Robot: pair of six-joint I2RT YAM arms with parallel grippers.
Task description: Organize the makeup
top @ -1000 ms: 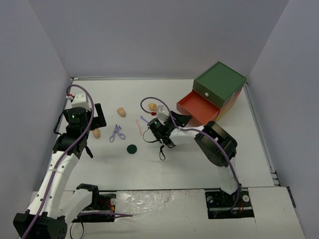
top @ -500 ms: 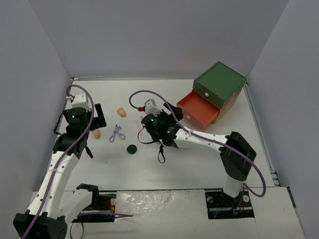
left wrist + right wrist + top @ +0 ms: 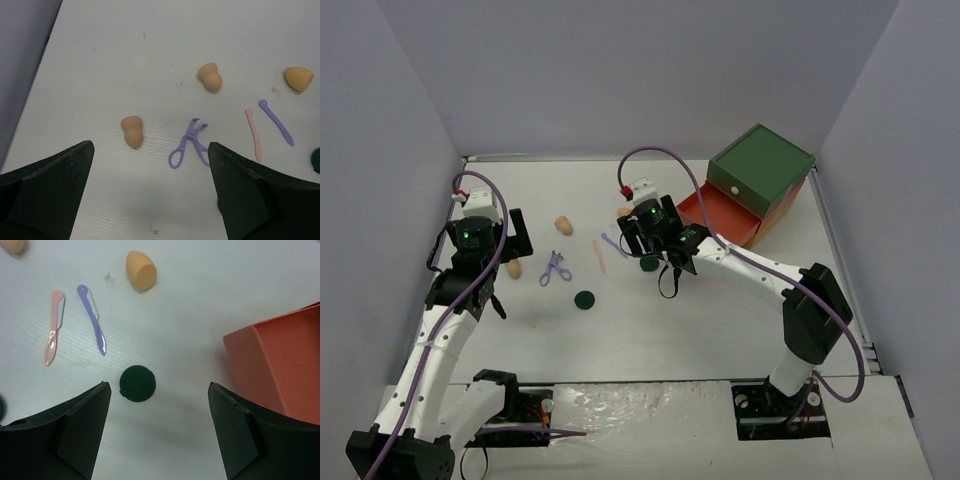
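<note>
Squarely ahead of the right gripper (image 3: 157, 405), at lower centre of the right wrist view: a dark green disc (image 3: 137, 384), flat on the table (image 3: 175, 300), nearer the finger at frame left than the one at frame right, touching neither. Fingers spread wide, pinching nothing. Higher in that frame, a lilac stick (image 3: 92, 319) and a pink stick (image 3: 54, 326) side by side at upper left, not touching; a tan egg-shaped sponge (image 3: 140, 270) at top centre. At the right edge, the pulled-out red drawer (image 3: 280, 365) of the chest (image 3: 760, 165).

From the top camera: right arm stretched from lower right toward mid-frame, wrist tipped down over the disc. Left arm reaching up along the left side of the frame, left gripper (image 3: 150, 165) likewise spread and empty. In the left wrist view, a waisted tan sponge (image 3: 132, 131) and the lilac scissor-like tool (image 3: 190, 145) just beyond the gap between the fingers, apart from each other; a second waisted sponge (image 3: 210, 76) higher, right of centre.
</note>
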